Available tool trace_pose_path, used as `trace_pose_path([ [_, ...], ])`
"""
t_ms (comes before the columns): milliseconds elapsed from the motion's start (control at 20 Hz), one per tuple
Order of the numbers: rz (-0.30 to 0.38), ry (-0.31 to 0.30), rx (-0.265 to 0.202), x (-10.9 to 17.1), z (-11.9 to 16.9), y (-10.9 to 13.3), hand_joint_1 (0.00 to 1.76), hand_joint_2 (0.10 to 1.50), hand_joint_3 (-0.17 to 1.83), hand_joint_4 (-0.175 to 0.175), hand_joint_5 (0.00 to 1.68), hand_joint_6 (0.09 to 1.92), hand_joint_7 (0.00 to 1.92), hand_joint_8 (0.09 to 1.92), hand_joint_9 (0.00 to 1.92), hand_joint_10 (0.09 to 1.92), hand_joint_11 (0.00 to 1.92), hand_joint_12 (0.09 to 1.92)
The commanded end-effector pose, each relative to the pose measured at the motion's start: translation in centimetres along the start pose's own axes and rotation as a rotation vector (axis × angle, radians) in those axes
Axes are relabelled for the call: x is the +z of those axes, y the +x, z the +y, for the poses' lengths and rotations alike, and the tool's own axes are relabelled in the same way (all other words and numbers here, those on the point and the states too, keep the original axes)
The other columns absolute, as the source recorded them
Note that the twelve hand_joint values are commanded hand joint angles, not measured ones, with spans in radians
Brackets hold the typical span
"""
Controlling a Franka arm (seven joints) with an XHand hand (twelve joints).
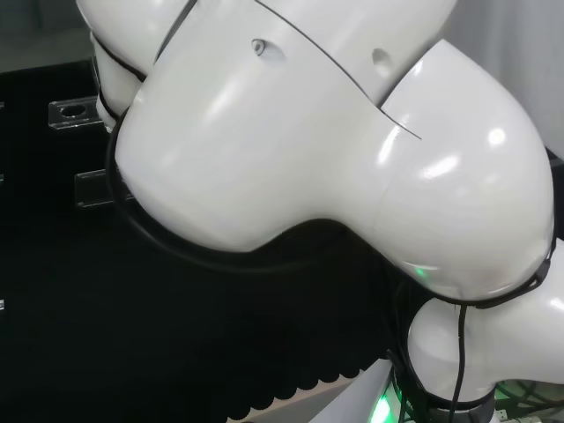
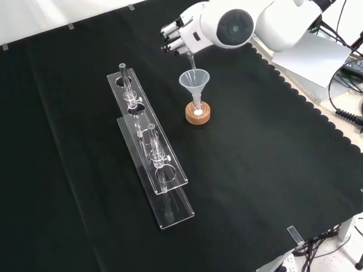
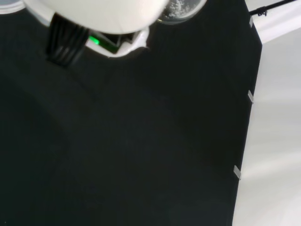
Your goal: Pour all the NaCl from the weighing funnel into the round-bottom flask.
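- Cork stand [image 2: 198, 113], frame centre in front view, carries flask with clear funnel [image 2: 194, 80].
- Hand [image 2: 177, 34] above it; fingers curled round weighing funnel [image 2: 190, 56], spout down.

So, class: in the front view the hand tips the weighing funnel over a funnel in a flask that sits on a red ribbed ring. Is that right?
Not quite. The front view shows the flask's stand is a cork ring, not a red ribbed one. The rest holds: the hand tips the weighing funnel over the funnel set in the flask.
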State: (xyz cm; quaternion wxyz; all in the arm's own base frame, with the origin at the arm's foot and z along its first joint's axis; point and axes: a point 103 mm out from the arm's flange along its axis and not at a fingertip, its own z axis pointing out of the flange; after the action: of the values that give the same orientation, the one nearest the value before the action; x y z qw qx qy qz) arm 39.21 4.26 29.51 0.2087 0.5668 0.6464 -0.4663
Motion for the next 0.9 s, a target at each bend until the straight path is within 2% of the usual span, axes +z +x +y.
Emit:
trace_pose_path([
  [50,0.090,-0.002,0.019,0.7,-0.2,-0.7,1.12,0.60,0.79,0.175,1.24,0.79,0.51,0.60,0.90,0.39,0.58,1.18],
  [500,0.272,-0.032,0.024,2.8,0.1,-1.7,1.12,0.60,0.79,0.175,1.24,0.80,0.51,0.60,0.90,0.39,0.57,1.19],
  [900,0.379,-0.040,0.043,4.2,0.5,-2.5,1.12,0.60,0.79,0.175,1.24,0.80,0.51,0.60,0.90,0.39,0.57,1.19],
])
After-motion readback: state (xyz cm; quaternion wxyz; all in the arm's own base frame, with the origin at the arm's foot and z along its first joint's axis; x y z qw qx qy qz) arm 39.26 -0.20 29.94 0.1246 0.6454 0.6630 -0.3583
